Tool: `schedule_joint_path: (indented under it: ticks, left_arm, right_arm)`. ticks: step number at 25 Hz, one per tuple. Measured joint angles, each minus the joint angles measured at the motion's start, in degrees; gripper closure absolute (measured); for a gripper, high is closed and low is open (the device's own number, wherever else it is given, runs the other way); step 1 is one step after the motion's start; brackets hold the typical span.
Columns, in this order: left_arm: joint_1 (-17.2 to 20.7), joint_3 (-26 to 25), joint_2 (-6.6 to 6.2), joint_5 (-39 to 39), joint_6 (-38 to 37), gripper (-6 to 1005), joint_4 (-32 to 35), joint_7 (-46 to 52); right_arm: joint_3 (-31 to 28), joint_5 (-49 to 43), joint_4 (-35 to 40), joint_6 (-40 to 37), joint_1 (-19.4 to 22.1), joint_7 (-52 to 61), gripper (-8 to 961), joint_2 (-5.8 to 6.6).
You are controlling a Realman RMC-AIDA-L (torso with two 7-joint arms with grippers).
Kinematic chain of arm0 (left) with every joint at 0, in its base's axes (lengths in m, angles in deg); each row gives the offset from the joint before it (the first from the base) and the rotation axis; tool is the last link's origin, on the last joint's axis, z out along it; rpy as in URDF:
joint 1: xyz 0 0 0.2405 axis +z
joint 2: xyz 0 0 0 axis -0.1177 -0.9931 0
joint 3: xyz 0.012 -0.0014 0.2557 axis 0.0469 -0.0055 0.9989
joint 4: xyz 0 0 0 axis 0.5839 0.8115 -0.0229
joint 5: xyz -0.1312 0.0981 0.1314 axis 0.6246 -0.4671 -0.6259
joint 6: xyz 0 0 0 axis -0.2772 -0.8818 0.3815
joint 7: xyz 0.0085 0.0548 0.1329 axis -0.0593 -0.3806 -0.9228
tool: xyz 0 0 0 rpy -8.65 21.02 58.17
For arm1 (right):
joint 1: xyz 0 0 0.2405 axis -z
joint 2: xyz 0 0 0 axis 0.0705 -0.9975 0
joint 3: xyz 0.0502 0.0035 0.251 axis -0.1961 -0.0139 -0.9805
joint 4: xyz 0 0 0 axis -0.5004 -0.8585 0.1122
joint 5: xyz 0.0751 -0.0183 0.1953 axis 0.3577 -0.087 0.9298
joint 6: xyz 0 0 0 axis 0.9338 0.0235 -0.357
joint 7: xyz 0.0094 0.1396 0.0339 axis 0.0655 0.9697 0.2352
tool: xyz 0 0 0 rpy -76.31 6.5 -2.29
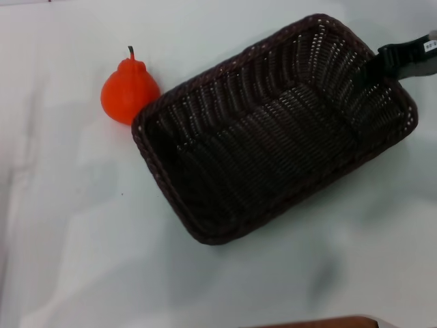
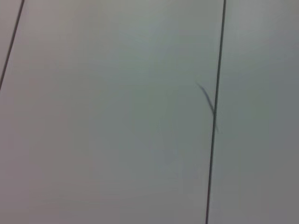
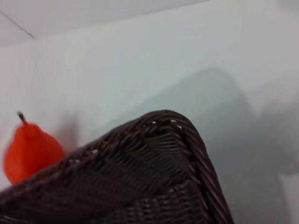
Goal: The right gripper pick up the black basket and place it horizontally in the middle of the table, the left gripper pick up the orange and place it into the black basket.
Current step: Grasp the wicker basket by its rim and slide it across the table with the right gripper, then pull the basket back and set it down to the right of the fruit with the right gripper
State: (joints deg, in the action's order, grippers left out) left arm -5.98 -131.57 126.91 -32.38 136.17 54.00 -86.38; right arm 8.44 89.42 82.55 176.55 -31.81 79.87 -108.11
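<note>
Jaws of my right gripper [image 1: 382, 58] seem clamped on the black basket [image 1: 273, 130] rim; its long axis runs diagonally across the desk [image 1: 68, 239], far-right to near-left, touching the orange [image 1: 128, 90].

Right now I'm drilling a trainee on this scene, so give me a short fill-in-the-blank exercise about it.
1. The black basket holds ____ fruit.
2. The orange rests against the basket's ____ corner in the head view.
3. The right gripper is at the basket's ____ end.
4. The table is ____ in colour.

Missing words: no; left; right; white
</note>
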Motion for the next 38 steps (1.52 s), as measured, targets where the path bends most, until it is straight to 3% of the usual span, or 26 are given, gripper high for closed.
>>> schedule_joint_path:
  ticks: [10, 16, 20, 38]
  left_arm:
    - [-0.33, 0.14, -0.02, -0.30, -0.31, 108, -0.08, 0.00]
    - [-0.71, 0.27, -0.10, -0.37, -1.34, 107, -0.27, 0.00]
    - [-0.80, 0.27, -0.10, -0.40, -1.82, 108, -0.31, 0.00]
    - [-0.78, 0.36, -0.19, -0.40, -1.83, 109, -0.51, 0.00]
  right_arm:
    - [-1.33, 10.81, -0.79, -6.59, 10.82, 3.17, 747, -0.93]
    - [0.59, 20.91, -6.35, -12.64, 15.11, 2.45, 742, -1.03]
    - [1.91, 22.76, -8.84, -15.74, 15.75, 2.49, 734, -1.00]
    - [2.89, 22.80, -8.12, -14.19, 15.00, 3.98, 702, -0.43]
